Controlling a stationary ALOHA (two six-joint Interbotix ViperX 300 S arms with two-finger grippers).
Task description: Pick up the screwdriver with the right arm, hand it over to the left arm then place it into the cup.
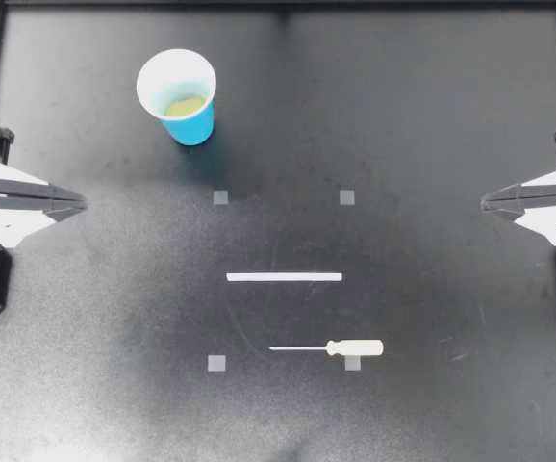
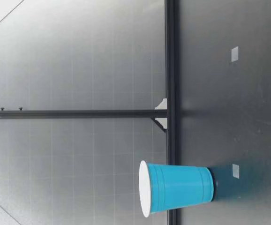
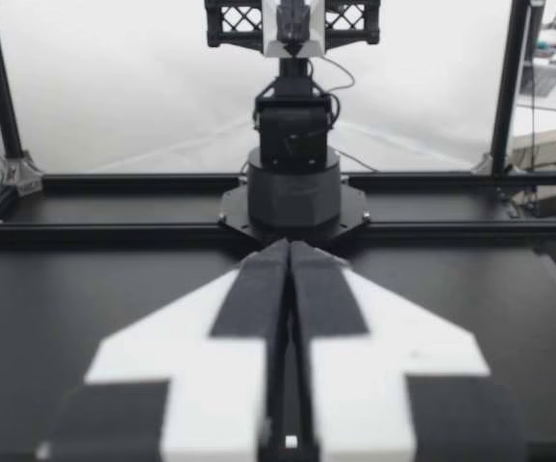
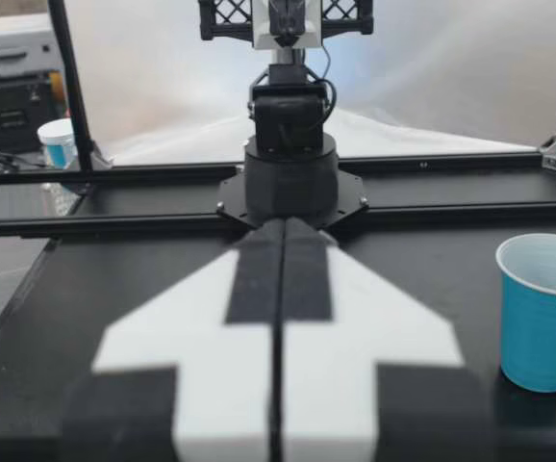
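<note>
A screwdriver (image 1: 334,347) with a cream handle and a thin metal shaft lies flat on the black table, near the front, its shaft pointing toward my left arm's side. A blue cup (image 1: 180,99) with a white inside stands upright at the back left; it also shows in the low view (image 2: 177,188) and in the right wrist view (image 4: 543,313). My left gripper (image 1: 78,203) rests shut at the left edge, holding nothing. My right gripper (image 1: 488,201) rests shut at the right edge, holding nothing. Both are far from the screwdriver. Each wrist view shows its fingers (image 3: 259,298) (image 4: 307,279) pressed together.
A white strip (image 1: 284,277) lies across the table's middle, between cup and screwdriver. Small grey squares (image 1: 220,197) mark a rectangle around it. A black frame rail (image 1: 278,5) runs along the table's back edge, with posts at the sides.
</note>
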